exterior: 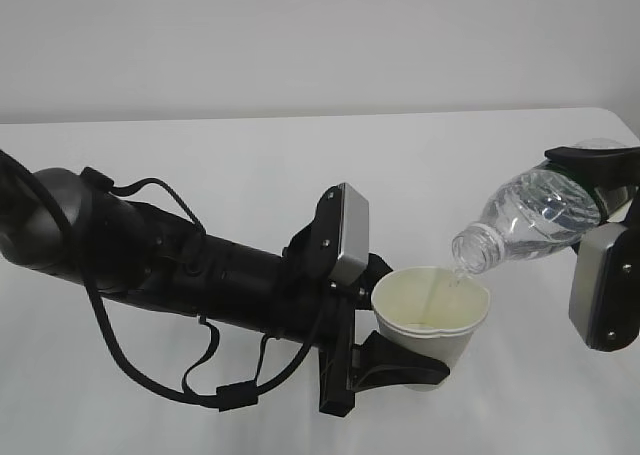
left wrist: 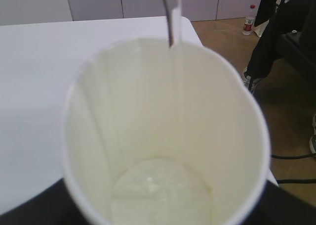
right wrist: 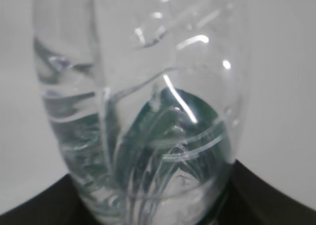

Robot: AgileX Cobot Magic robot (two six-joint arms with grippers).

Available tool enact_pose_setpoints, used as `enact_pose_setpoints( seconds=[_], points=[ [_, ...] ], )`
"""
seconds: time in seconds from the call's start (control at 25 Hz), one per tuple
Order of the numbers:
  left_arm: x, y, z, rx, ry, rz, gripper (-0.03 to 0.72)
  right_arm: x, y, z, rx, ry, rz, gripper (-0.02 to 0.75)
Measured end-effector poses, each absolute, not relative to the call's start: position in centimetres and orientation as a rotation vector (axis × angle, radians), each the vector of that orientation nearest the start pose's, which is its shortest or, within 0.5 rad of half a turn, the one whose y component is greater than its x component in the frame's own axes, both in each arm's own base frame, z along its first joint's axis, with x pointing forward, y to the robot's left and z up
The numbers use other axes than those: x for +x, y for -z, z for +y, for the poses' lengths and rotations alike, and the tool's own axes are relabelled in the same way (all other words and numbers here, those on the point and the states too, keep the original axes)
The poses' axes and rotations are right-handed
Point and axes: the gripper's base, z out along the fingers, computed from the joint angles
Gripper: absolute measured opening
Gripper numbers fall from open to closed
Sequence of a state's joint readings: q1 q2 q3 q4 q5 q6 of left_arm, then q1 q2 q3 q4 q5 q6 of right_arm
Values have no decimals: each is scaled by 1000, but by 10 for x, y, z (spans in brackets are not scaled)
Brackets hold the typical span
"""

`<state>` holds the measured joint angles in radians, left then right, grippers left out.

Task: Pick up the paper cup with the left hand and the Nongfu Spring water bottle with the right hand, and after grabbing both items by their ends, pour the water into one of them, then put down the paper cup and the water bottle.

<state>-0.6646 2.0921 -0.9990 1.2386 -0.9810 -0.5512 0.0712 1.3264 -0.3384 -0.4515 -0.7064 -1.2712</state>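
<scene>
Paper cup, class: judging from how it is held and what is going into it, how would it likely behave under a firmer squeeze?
The paper cup looks thin-walled, so a firmer squeeze from the left gripper would probably buckle it. Water is streaming in from the bottle, so it is likely getting heavier and could slop if deformed.

Black cabled arms (exterior: 180, 260), grey wrist boxes (exterior: 348, 233)
</scene>
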Motion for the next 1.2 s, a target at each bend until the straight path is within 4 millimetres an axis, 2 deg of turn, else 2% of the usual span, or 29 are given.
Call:
enact_pose_setpoints(
  seconds=[1.2],
  points=[
    [251,-119,-287,1523,1071,1390,447,224,-202,42,-1549,836,1078,421]
  ],
)
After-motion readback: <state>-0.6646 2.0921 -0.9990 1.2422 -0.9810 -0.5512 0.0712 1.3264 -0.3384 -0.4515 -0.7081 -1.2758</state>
